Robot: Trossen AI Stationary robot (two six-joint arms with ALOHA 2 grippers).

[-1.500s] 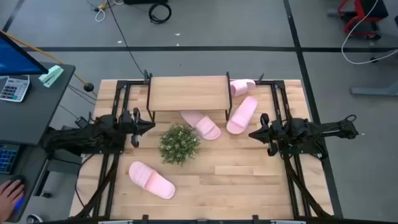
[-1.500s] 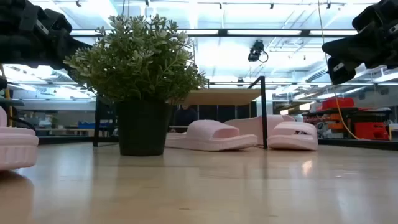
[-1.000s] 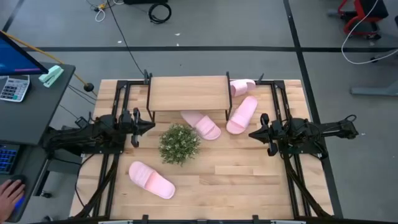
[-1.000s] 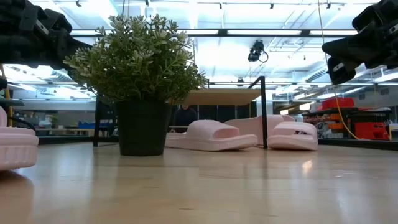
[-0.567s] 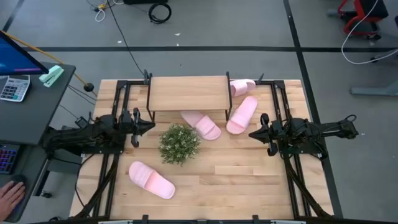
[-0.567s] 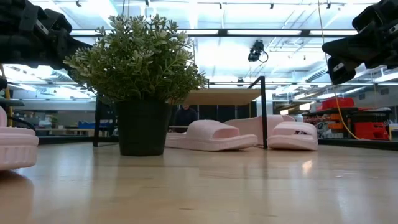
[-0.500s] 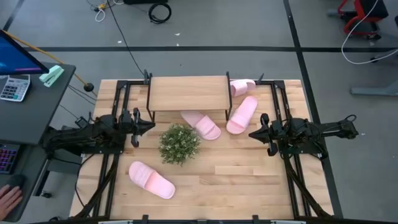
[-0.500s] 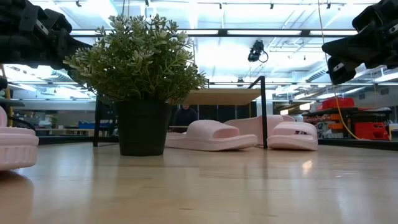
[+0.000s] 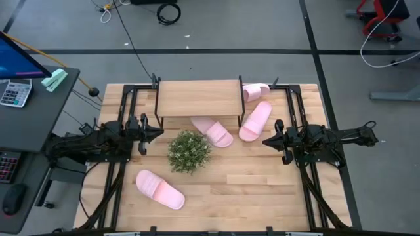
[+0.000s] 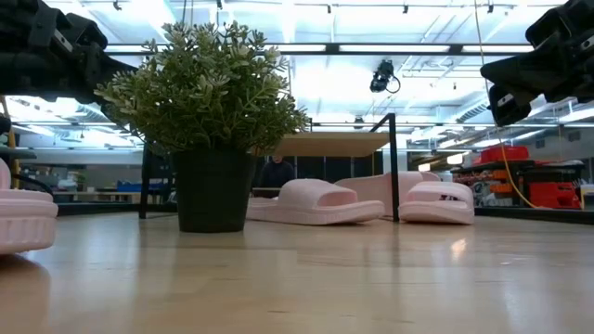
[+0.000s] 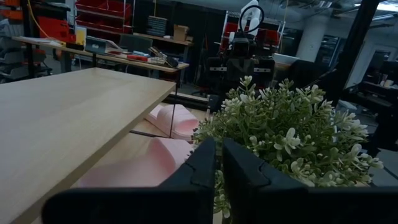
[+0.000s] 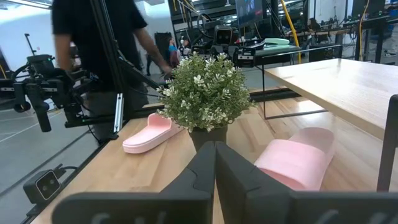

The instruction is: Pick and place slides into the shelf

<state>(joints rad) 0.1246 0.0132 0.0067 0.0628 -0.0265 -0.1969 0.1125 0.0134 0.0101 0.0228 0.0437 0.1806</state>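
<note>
While both arms sit parked at the desk's [image 9: 262,190] sides, nothing on it has moved vs a sec ago. Only change: the person's hand at the high view's lower-left corner is gone, just a mouse [image 9: 14,198] left there. So no progress on the task yet; it reads as the very start, w/ all four slides to place.

Left claw [image 9: 146,131] hangs by the shelf's left end, fingers [image 11: 200,163] nearly together w/ a thin gap, holding nothing. Right claw [image 9: 270,141] hangs at the right side, fingers [image 12: 205,163] closed tight, also empty.

Shelf [image 9: 198,98] stands at the desk's far edge, middle. Slide locations:
- one [image 9: 212,131] pokes out from under the shelf's front, just beside the potted plant [image 9: 189,151]
- one [image 9: 255,120] lies angled just right of the shelf, near the right claw
- one [image 9: 255,91] at the shelf's far right corner, behind that
- one [image 9: 159,189] alone on the near-left part of the desk, well apart from the shelf

Judgement: the angled slide is closest to the right claw, prob. the easiest first pick. The plant sits in front of the shelf opening, so it could get in the way for the left arm.
</note>
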